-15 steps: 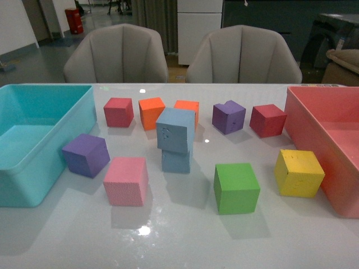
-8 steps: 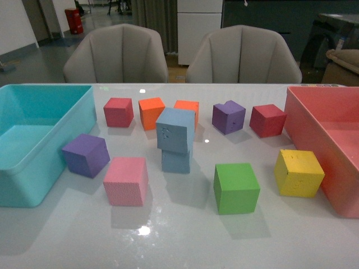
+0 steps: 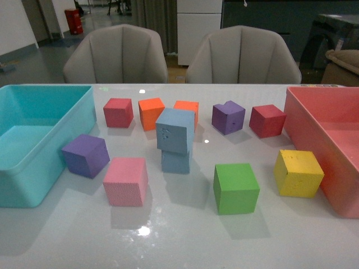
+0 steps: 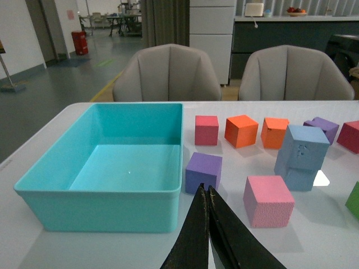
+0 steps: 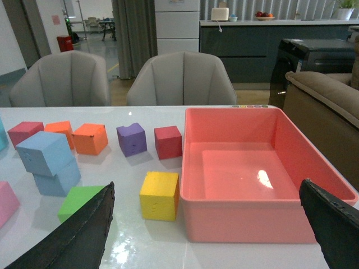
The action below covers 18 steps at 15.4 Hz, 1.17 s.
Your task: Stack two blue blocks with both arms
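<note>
Well, the two blue blocks are stacked mid-table: the top blue block sits twisted and a bit off-centre on the lower blue block, with no gripper touching them. The turquoise bin on the left holds nothing, and the pink bin on the right is likewise bare inside. Loose cubes lie around the stack: a purple cube just beside the turquoise bin, a pink cube, a green cube and a yellow cube near the pink bin. The left gripper has its fingers pressed together on nothing; the right gripper is spread wide
</note>
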{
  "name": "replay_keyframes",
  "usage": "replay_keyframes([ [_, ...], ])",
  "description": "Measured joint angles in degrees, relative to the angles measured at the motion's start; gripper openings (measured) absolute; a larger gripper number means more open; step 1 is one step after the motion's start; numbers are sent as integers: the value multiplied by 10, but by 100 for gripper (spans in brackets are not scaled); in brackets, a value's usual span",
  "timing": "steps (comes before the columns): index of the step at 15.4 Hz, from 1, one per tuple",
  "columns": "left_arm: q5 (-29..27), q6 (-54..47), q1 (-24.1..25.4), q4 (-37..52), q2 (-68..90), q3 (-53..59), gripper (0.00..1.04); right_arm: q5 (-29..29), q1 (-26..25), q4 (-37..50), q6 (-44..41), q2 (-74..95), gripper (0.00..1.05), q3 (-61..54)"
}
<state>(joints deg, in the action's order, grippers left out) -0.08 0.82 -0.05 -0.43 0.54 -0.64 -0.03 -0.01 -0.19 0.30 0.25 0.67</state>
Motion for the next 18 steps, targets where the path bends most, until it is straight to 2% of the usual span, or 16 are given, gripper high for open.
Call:
replay_keyframes([
  [4,1,0,0,2,0,0,3,0,0,0,0,0,98,0],
  [7,0,0,0,2,0,0,41,0,0,0,0,0,98,0],
  [11,1,0,0,2,0,0,97,0,0,0,0,0,98,0],
  [18,1,0,0,2,0,0,98,0,0,0,0,0,98,0],
])
